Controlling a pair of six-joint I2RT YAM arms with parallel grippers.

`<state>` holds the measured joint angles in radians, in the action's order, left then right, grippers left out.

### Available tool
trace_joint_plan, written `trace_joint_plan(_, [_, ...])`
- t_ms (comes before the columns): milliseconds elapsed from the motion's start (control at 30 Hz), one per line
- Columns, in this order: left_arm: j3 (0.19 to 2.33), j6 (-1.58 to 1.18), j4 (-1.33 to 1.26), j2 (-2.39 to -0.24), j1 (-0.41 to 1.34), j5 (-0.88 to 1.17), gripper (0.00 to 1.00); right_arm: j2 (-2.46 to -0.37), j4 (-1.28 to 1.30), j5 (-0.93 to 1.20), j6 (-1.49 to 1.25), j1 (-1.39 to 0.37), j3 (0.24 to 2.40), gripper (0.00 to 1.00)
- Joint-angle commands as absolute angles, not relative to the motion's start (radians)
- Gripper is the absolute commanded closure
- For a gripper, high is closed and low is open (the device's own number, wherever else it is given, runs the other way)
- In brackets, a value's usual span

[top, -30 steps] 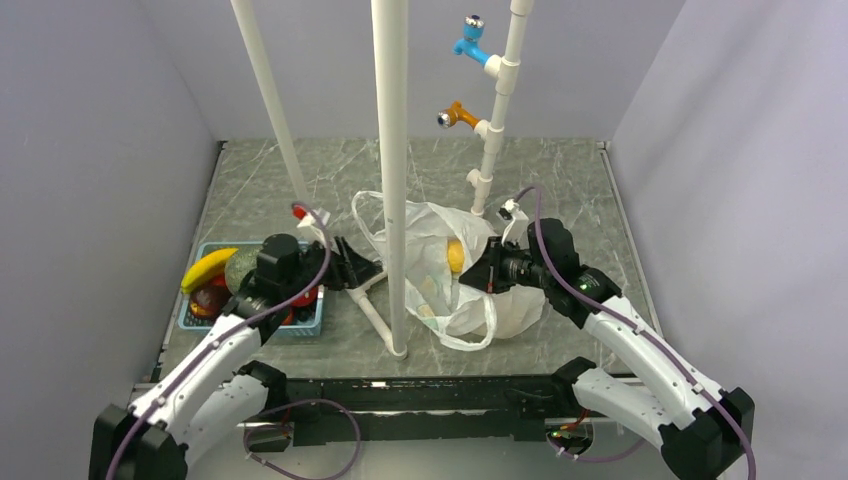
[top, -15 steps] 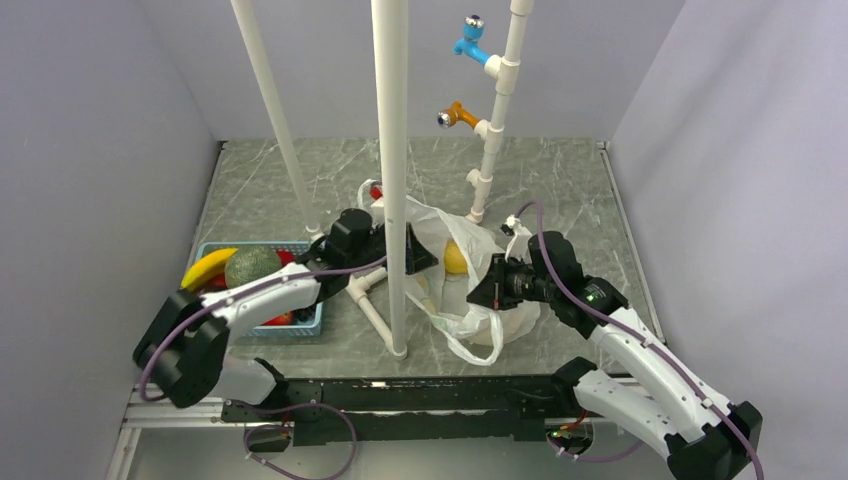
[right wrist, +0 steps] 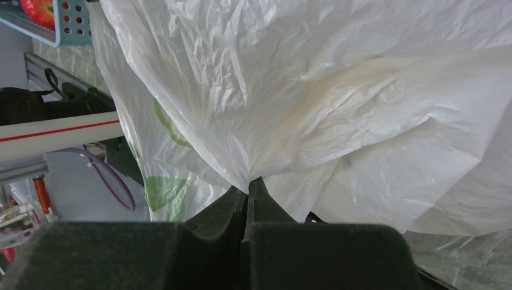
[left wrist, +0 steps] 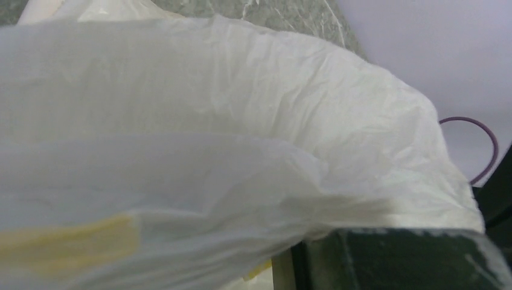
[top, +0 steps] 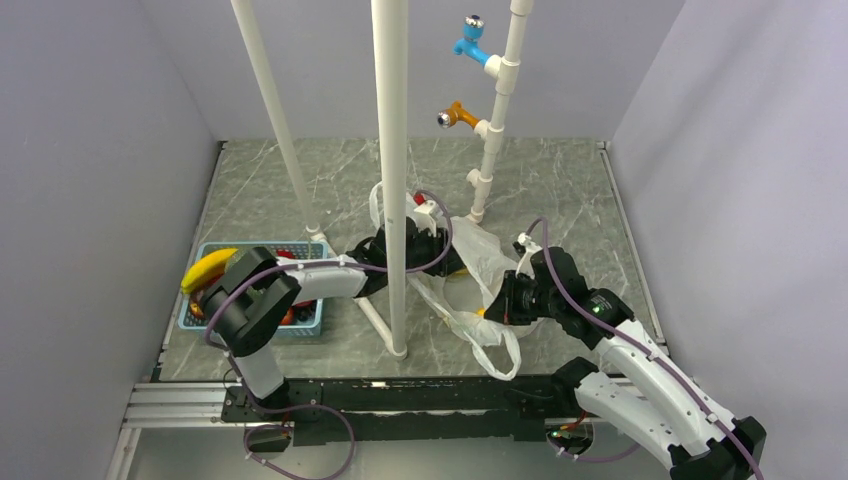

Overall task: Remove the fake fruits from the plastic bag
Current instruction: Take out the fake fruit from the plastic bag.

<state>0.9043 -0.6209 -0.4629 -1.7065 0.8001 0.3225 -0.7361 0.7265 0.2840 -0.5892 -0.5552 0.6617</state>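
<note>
White plastic bag [top: 485,250] with green print, grey veined table [top: 560,190], light-blue basket [top: 305,325].

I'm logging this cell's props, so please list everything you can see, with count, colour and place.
plastic bag: one, translucent white, table centre
basket: one, light blue, table's left side
banana: one, yellow, in basket
red fruit: at least one, in basket
poles: three, white, upright on table
blue tap: one, high on right-hand pole
orange tap: one, below the blue
table: one, grey marbled
left pincer: black, at bag's mouth, opening hidden
right pincer: black, shut on bag's film
</note>
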Motion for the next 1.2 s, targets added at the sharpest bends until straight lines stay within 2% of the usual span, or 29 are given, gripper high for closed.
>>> trace_joint_plan(0, [0.882, -0.574, -0.654, -1.73, 0.836, 0.226, 0.62, -0.729, 0.707, 0.242, -0.625, -0.558, 0.668, 1.0])
trace_joint_plan(67, [0.861, -0.521, -0.646, -1.712, 0.878, 0.116, 0.59, -0.728, 0.702, 0.235, -0.626, -0.558, 0.668, 1.0])
trace_joint_plan(167, [0.871, -0.406, -0.63, -1.708, 0.94, 0.014, 0.59, -0.727, 0.698, 0.224, -0.629, -0.558, 0.663, 1.0])
trace_joint_plan(333, [0.902, -0.402, -0.558, -1.721, 0.971, 0.124, 0.6, -0.724, 0.708, 0.151, -0.638, -0.558, 0.704, 1.0])
trace_joint_plan(433, [0.808, -0.447, -0.647, -1.71, 0.973, 0.113, 0.61, -0.718, 0.703, 0.134, -0.64, -0.557, 0.729, 1.0])
trace_joint_plan(533, [0.813, -0.454, -0.662, -1.747, 0.977, 0.138, 0.58, -0.703, 0.68, 0.145, -0.637, -0.558, 0.727, 1.0])
trace_joint_plan(733, [0.887, -0.418, -0.64, -1.835, 1.024, 0.116, 0.36, -0.707, 0.701, 0.142, -0.629, -0.558, 0.741, 1.0])
trace_joint_plan(767, [0.882, -0.423, -0.658, -1.842, 1.026, 0.111, 0.24, -0.7, 0.701, 0.144, -0.633, -0.558, 0.74, 1.0])
trace_joint_plan(800, [0.879, -0.427, -0.667, -1.846, 1.026, 0.108, 0.04, -0.693, 0.7, 0.145, -0.635, -0.557, 0.735, 1.0])
trace_joint_plan(833, [0.884, -0.428, -0.665, -1.851, 1.028, 0.107, 0.01, -0.686, 0.698, 0.144, -0.636, -0.558, 0.731, 1.0])
trace_joint_plan(1167, [1.005, -0.376, -0.576, -1.95, 1.09, 0.028, 0.0, -0.682, 0.686, 0.16, -0.642, -0.558, 0.699, 1.0])
